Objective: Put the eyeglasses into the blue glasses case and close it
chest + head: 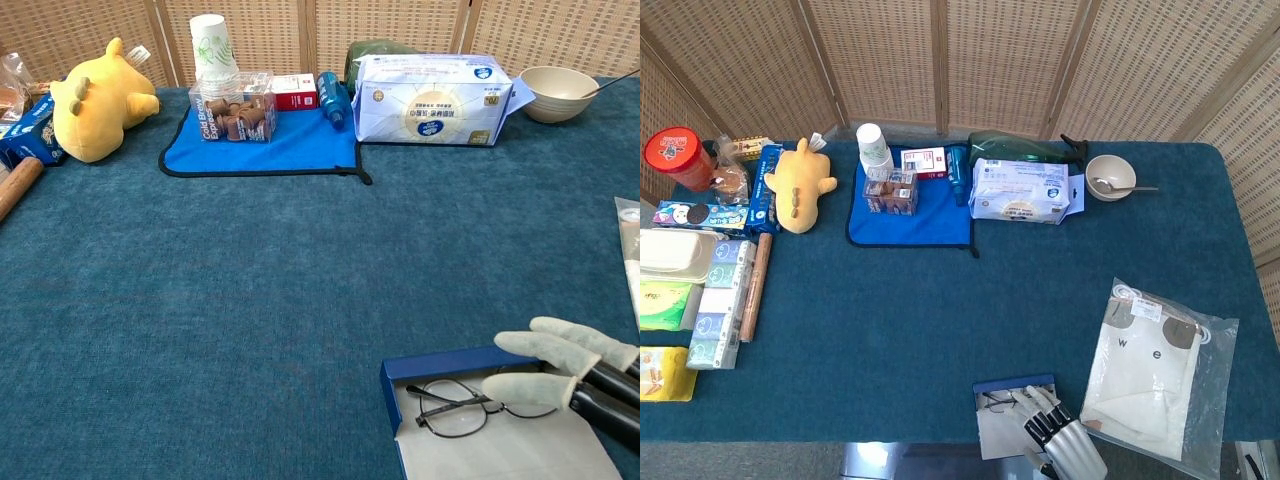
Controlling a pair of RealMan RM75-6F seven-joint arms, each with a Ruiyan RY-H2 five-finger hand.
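The blue glasses case (pixel 440 364) lies open at the lower right of the chest view, with the eyeglasses (pixel 470 404) inside on its pale lining. The right hand (pixel 570 372) reaches over them, fingers apart, holding nothing. Upper right, a bowl (pixel 558 92) holds a spoon (pixel 1123 186). Teal cloth covers the table (pixel 250 290), backed by wicker screens (pixel 940 60)

The right robot hand (pixel 565 372) covers part of the eyeglasses (pixel 465 402), seemingly one lens
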